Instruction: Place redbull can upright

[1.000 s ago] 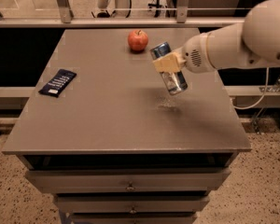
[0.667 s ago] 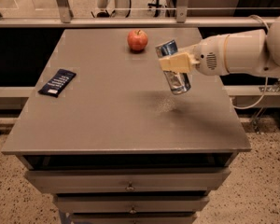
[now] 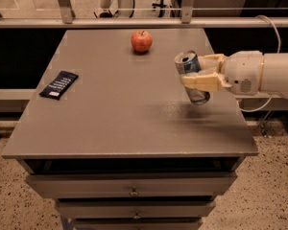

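Note:
The redbull can [image 3: 192, 80] is blue and silver with its silver top showing. It hangs tilted a little above the right side of the grey table [image 3: 120, 109], its base close to the surface. My gripper [image 3: 198, 73] comes in from the right on a white arm and is shut on the can, its cream fingers [image 3: 201, 82] clamped across the can's body.
A red apple [image 3: 141, 40] stands at the back middle of the table. A dark blue flat packet [image 3: 59, 84] lies near the left edge. The table's right edge runs just under my arm. Drawers sit below the front edge.
The arm has pulled back to the right and the can has moved with it, toward the table's right edge.

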`<state>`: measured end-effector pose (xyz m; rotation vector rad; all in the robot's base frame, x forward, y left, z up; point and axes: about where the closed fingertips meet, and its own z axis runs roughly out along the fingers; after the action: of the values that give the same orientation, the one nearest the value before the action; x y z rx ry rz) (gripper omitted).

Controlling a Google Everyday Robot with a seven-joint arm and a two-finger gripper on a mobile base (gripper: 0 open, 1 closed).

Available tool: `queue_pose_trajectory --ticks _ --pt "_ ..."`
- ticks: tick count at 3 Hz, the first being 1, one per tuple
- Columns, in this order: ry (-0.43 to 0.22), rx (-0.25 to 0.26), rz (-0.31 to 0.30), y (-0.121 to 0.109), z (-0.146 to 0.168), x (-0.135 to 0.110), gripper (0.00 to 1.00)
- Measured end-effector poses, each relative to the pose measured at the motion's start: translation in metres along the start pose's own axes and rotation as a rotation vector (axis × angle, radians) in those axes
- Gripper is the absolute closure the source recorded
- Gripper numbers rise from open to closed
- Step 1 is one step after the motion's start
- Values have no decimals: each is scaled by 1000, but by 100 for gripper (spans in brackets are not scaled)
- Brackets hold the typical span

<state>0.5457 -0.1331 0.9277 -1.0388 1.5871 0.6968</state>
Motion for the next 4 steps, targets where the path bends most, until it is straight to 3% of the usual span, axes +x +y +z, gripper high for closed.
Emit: queue_pose_trajectory --ticks 1,2,3,4 --pt "-90 -20 -106 2 -6 15 100" --pt "-216 -19 -111 -2 -6 34 100" --pt "-262 -14 -86 -5 -6 41 100" --pt "-262 -14 -85 -5 -6 38 87"
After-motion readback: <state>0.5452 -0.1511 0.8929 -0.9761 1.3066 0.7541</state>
